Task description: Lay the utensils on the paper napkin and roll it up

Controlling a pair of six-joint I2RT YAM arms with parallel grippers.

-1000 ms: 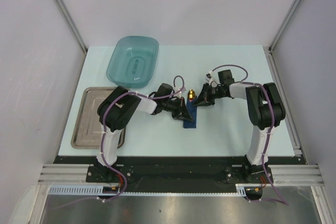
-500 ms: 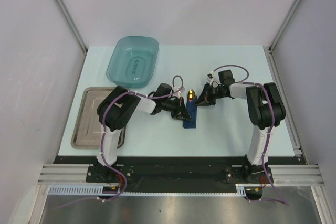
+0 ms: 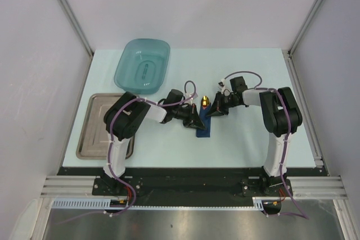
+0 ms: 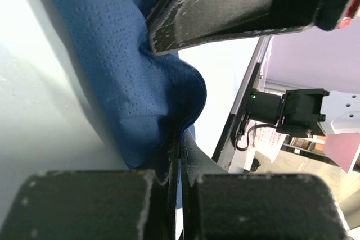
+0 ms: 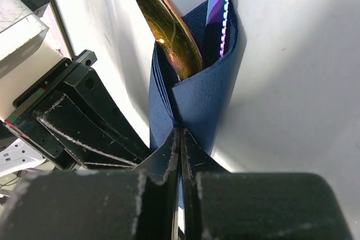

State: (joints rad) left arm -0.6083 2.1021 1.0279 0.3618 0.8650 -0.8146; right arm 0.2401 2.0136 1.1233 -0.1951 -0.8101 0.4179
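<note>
The navy paper napkin (image 3: 203, 125) lies mid-table, folded narrow around the utensils. In the right wrist view the napkin (image 5: 197, 96) wraps a gold spoon bowl (image 5: 166, 23) and an iridescent serrated knife blade (image 5: 219, 4) that stick out of its far end. My right gripper (image 3: 212, 111) is shut on the napkin's edge from the right (image 5: 180, 133). My left gripper (image 3: 197, 121) is shut on the napkin from the left; its wrist view shows the blue sheet (image 4: 129, 77) pinched between the fingertips (image 4: 180, 139). The handles are hidden inside the napkin.
A translucent teal tub (image 3: 143, 64) stands at the back left. A metal tray (image 3: 97, 122) lies at the left, partly under my left arm. Grey walls and frame posts enclose the table on three sides.
The right arm has shifted slightly down at the napkin. The left arm and the napkin stay in place.
</note>
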